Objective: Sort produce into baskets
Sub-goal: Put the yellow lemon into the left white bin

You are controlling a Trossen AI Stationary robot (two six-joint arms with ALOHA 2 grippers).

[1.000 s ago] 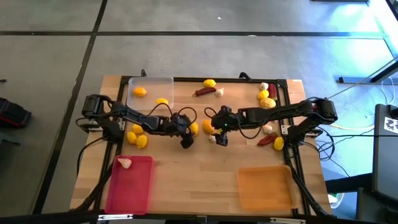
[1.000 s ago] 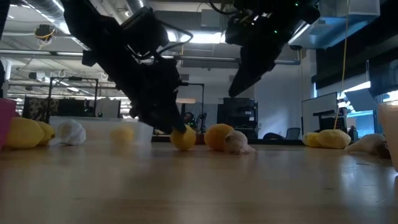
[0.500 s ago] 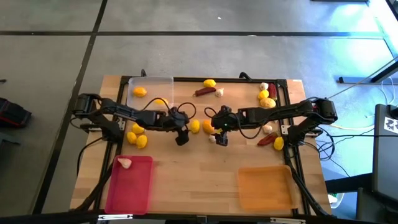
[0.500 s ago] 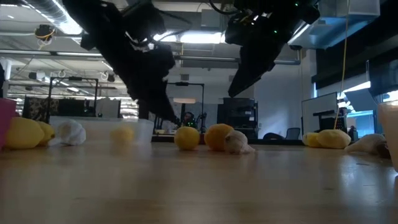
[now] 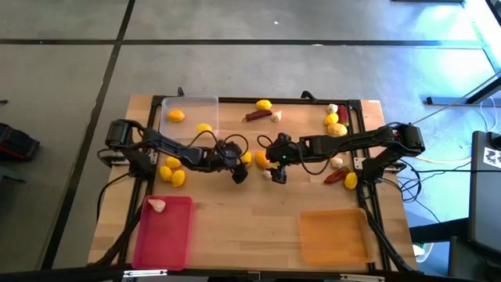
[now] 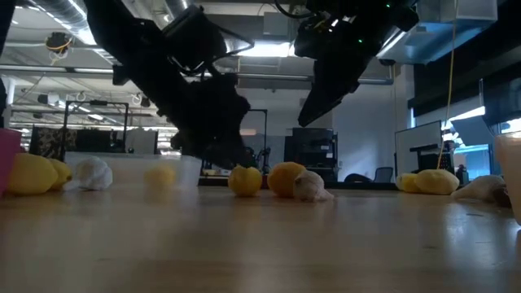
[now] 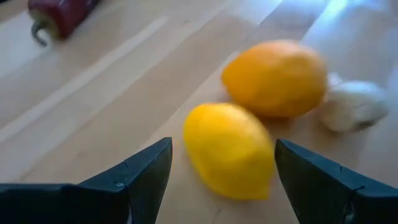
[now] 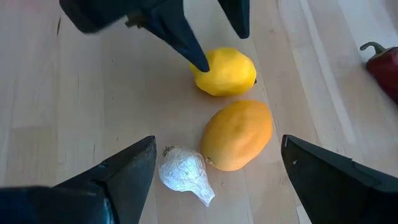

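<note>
**Both grippers spread over the fruit at the middle of the table**

While the left gripper (image 5: 239, 169) reaches in from the left edge to the middle of the table (image 5: 250, 211), its fingers stand apart on either side of a yellow lemon (image 7: 229, 149), which lies on the wood between them; in the right wrist view one fingertip sits right against the fruit's side. An orange fruit (image 8: 237, 135) lies just beside the lemon, and a garlic bulb (image 8: 185, 173) lies beside that. The right gripper (image 5: 275, 166) hangs above this same group, coming from the right edge, its fingers wide apart and holding nothing.

The clear basket (image 5: 188, 116) sits at the far left corner with two yellow fruits (image 5: 177, 116) inside. The pink-red basket (image 5: 164, 231) sits at the near left corner and holds one garlic bulb (image 5: 157, 205). The orange basket (image 5: 333, 236) sits at the near right corner. More yellow fruits (image 5: 172, 171) lie near the left edge. A chili pepper (image 5: 256, 115) lies along the far edge beside a lemon and a garlic bulb. Further fruits, garlic and chilies (image 5: 337, 177) cluster toward the right edge.
</note>
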